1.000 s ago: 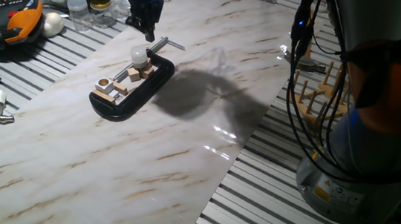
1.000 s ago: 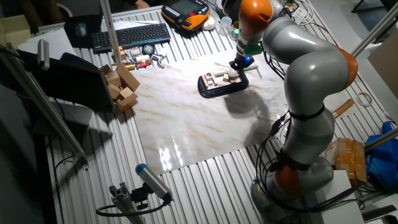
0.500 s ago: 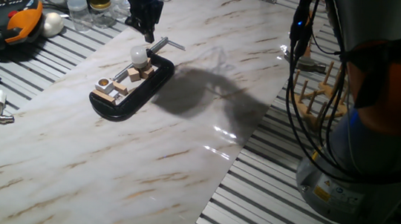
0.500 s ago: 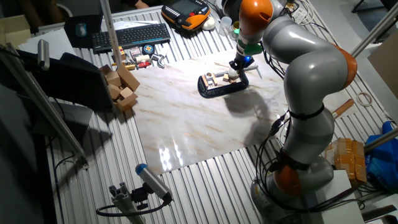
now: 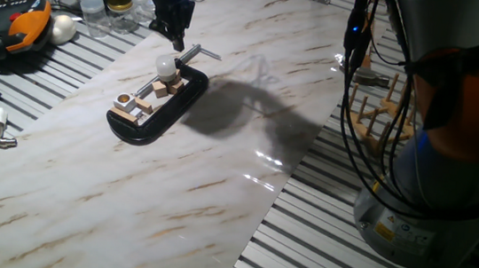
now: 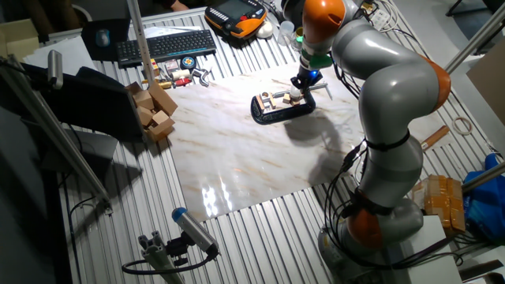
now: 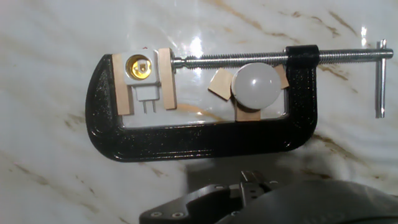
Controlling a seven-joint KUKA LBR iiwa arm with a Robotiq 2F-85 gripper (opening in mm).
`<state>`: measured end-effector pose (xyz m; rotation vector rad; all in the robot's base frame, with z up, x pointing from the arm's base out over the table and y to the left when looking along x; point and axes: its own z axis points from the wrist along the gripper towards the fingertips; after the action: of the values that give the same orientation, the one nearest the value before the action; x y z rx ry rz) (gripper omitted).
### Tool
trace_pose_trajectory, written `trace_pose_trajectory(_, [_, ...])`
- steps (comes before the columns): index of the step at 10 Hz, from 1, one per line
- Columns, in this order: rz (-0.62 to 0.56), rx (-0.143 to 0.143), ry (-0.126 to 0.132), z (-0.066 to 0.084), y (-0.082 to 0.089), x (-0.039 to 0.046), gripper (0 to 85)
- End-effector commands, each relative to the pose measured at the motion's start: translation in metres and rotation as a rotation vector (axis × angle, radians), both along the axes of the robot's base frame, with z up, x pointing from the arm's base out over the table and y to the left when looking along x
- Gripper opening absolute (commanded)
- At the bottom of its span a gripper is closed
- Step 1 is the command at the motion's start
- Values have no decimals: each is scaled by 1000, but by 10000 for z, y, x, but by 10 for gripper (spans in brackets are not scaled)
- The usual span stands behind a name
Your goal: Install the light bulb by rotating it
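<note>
Gripper (image 5: 175,38) hovers above the light bulb (image 7: 257,85)
Jaws shut; an off-centre descent could knock the bulb off its wooden blocks (image 7: 249,114).

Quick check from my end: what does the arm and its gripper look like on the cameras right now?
The arm is built of rounded grey segments with orange joint bands. Black cables hang beside its base. The gripper is small and black, tapering downward, with a blue light glowing just above it. In the hand view only a dark rounded housing with screws shows at the bottom edge.
</note>
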<state>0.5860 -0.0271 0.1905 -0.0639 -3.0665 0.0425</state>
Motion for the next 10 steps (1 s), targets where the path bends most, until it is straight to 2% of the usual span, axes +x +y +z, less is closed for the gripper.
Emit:
trace_pose_trajectory(1, [3,5,0,0,0,0,0])
trace_pose_trajectory(3, [14,1,-16,-29,-24,43,0])
trace_pose_trajectory(5, [23,5,-13,-4,-79,167,0])
trace_pose_trajectory(7, [7,-1,-27,-22,-85,217,0])
trace_pose_trajectory(10, [-4,1,-28,-61,-89,318,0])
